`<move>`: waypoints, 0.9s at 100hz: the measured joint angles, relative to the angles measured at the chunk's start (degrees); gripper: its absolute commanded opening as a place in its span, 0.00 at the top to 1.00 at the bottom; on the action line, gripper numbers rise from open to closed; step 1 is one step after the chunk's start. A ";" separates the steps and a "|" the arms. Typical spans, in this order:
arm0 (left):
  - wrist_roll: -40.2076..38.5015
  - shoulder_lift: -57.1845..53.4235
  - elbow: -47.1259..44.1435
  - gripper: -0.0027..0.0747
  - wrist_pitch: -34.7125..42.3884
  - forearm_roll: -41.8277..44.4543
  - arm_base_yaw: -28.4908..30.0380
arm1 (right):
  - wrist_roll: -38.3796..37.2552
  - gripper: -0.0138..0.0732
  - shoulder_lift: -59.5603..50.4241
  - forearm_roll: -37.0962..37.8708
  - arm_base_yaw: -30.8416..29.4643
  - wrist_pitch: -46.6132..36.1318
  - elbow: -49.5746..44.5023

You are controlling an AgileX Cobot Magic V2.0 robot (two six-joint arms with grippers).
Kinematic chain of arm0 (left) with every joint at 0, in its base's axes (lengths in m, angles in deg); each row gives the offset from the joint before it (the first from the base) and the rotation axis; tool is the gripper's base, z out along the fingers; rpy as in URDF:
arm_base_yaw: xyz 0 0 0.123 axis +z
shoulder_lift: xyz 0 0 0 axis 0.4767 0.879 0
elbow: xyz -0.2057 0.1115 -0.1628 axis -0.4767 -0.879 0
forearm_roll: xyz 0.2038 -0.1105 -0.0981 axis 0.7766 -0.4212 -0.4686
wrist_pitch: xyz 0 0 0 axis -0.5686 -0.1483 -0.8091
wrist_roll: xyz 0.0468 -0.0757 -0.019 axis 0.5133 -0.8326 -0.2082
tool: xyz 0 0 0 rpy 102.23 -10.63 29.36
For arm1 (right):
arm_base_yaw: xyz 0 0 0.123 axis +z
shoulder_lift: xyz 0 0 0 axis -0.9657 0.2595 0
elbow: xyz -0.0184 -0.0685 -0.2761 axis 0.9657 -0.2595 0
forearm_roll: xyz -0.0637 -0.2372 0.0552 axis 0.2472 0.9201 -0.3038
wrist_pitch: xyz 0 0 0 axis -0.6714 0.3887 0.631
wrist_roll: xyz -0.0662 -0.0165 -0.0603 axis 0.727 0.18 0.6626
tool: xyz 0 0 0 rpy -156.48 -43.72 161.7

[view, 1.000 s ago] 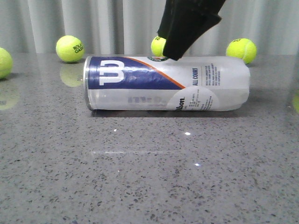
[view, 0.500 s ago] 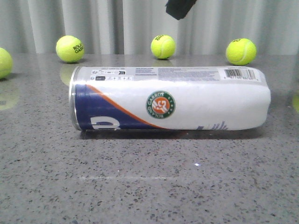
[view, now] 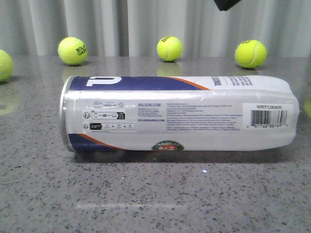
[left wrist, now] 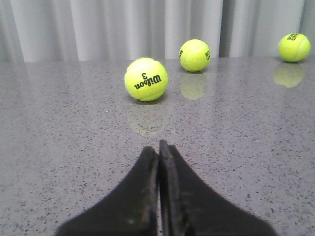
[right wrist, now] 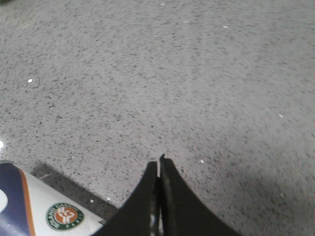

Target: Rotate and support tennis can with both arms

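1. Can: the tennis can (view: 177,112) lies on its side across the middle of the grey speckled table (view: 155,199), long axis running from 9 o'clock to 3 o'clock in the front view. Silver rim (view: 63,114) points to 9 o'clock; the closed end points to 3 o'clock.
2. Label as turned: navy band with orange stripe along the upper side, small print panel facing the camera, barcode (view: 272,118) near the 3 o'clock end, round Roland Garros logo (view: 168,146) at the underside, partly cut off by the curve of the tube.
3. Contact: nothing touches the can in the front view; it rests on the table alone.
4. Right gripper (right wrist: 158,162): fingers pressed together, nothing between them, tips over bare table. In the right wrist view a corner of the can (right wrist: 47,206) with its logo lies close beside the fingers, apart from them. In the front view a black arm part (view: 226,4) shows only at the upper edge, toward 1 o'clock, well above the can.
5. Left gripper (left wrist: 159,146): fingers pressed together, empty, held low over the table, can not visible in this view.
6. Surroundings: three tennis balls stand beyond the can in the front view, at 11 o'clock (view: 72,50), 12 o'clock (view: 169,48) and 1 o'clock (view: 250,53); a fourth (view: 5,64) sits at the 9 o'clock edge. A ball marked Wilson 3 (left wrist: 145,79) lies ahead of the left gripper. Pale curtain (view: 116,24) closes the background.
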 measured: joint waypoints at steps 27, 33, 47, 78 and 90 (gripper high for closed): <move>0.00 0.00 0.00 0.99 0.00 0.00 0.00 | -2.89 0.91 -11.60 2.02 0.00 -8.83 -14.81; 0.00 0.00 0.00 0.99 0.00 0.00 0.00 | -3.12 0.91 -14.01 2.03 0.00 -10.34 -17.98; 0.00 0.00 0.00 0.99 0.00 0.00 0.00 | -3.12 0.91 -20.53 2.13 0.00 -14.54 -24.70; 0.00 0.00 0.00 0.99 0.00 0.00 0.00 | -3.27 0.91 -37.06 2.13 0.00 -23.15 -38.23; 0.00 0.00 0.00 0.99 0.00 0.00 0.00 | -3.27 0.91 -42.90 2.13 0.00 -24.90 -42.13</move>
